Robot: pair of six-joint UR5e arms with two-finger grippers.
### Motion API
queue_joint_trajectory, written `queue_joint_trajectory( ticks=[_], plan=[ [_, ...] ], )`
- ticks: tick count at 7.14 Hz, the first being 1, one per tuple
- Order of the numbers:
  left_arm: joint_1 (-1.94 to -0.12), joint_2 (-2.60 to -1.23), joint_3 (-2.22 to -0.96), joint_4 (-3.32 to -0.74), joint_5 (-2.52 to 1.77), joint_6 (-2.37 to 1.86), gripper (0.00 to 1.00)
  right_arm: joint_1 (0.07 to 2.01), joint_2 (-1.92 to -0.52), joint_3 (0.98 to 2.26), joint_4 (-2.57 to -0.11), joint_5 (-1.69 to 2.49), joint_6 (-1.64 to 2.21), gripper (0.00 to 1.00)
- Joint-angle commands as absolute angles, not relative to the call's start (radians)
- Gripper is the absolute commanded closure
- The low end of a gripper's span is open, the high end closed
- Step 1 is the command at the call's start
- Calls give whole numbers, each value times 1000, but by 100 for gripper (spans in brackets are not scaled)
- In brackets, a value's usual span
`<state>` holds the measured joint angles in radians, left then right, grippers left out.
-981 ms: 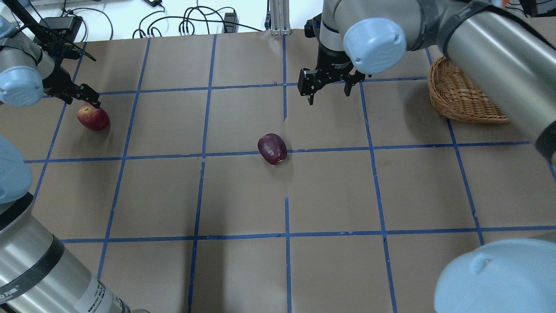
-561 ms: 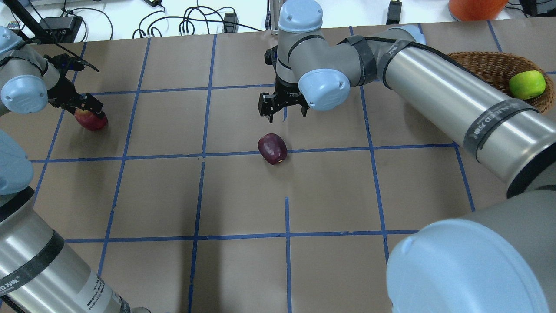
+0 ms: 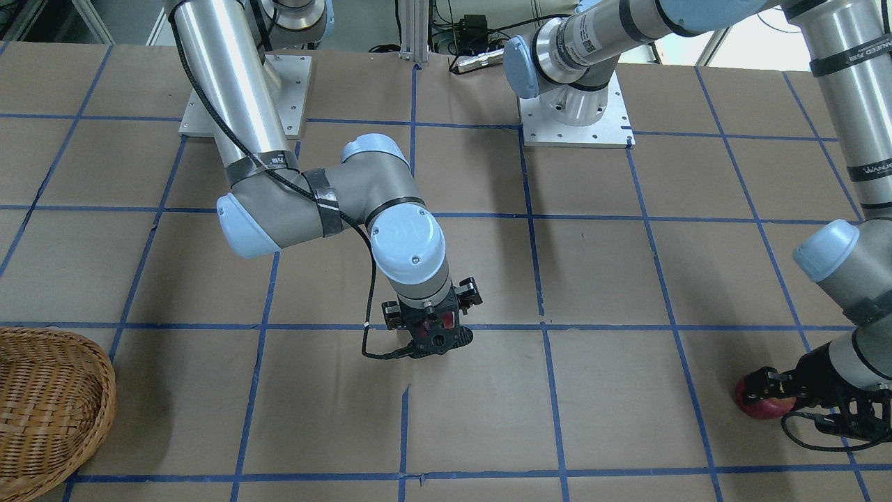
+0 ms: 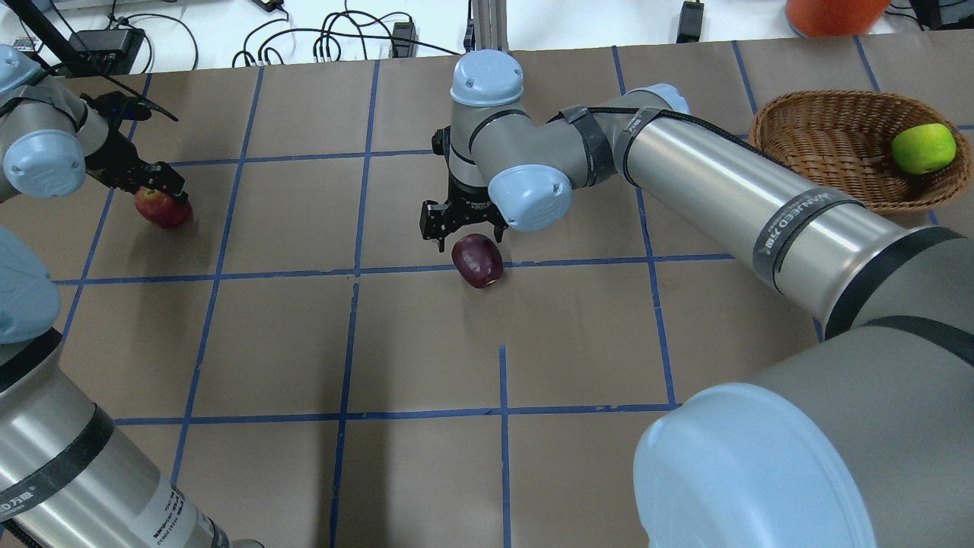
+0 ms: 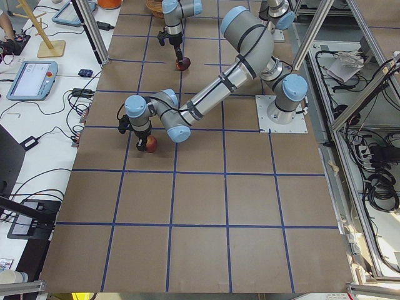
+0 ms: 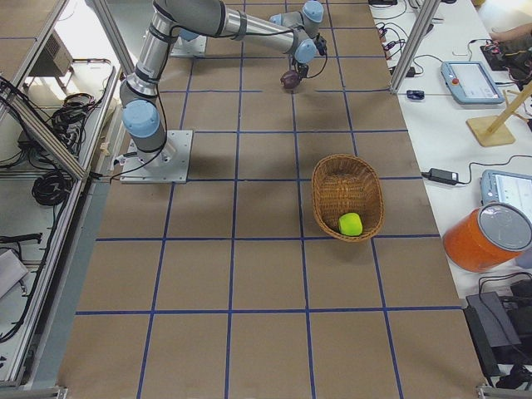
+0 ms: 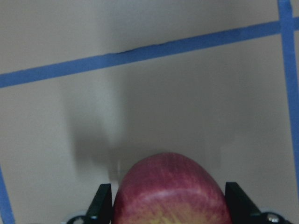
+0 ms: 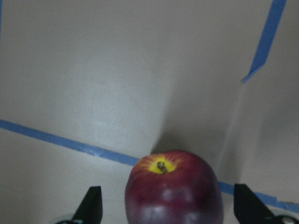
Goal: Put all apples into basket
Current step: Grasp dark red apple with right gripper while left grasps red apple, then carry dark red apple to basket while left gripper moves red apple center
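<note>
Now the right gripper hangs with jaws spread wide above the maroon apple on the table, gaps on either side. The left gripper is closing around the red apple. Overhead shows the green apple inside the basket; the front-facing view catches only the basket's edge.

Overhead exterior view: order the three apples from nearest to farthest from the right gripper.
From the right gripper:
1. The maroon apple, directly beneath it, mid-view.
2. The red apple, far left.
3. The green apple, far right, lying in the basket.
</note>
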<state>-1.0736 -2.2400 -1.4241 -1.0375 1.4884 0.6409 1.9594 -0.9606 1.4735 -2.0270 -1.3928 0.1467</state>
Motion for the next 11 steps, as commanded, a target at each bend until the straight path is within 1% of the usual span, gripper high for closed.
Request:
queue_joint_trajectory(
  ticks=[1, 2, 3, 4, 5, 6, 7, 8, 10, 11],
  plan=[
    [-1109, -2154, -1430, -1221, 1473, 478, 80, 1971, -959, 1515, -2036, -1400, 176, 0],
    [-1147, -2087, -1439, -1309, 1474, 395, 80, 1971, -957, 1522, -2033, -1401, 173, 0],
    [-1201, -2025, -1474, -1346, 1473, 283, 80, 1971, -956, 1537, -2040, -1401, 173, 0],
    [-1260, -1967, -1541, -1335, 1468, 182, 80, 1970, -956, 1534, -2078, -1405, 169, 57],
    [-1311, -1913, -1598, -1328, 1467, 46, 80, 1970, -960, 1532, -2080, -1405, 172, 100],
    [-1372, -1873, -1629, -1325, 1468, -66, 80, 1950, -989, 1505, -2065, -1411, 176, 100],
    [-1432, -1850, -1650, -1316, 1470, -153, 80, 1916, -1067, 1484, -1981, -1460, 176, 100],
    [-1503, -1856, -1673, -1251, 1468, -287, 80, 1811, -1119, 1473, -1888, -1562, 167, 100],
    [-1686, -1928, -1678, -1000, 1467, -612, 79, 1624, -1192, 1463, -1870, -1589, 132, 100],
    [-1772, -1977, -1669, -977, 1466, -750, 79, 1530, -1195, 1447, -1876, -1670, -11, 100]
  ],
)
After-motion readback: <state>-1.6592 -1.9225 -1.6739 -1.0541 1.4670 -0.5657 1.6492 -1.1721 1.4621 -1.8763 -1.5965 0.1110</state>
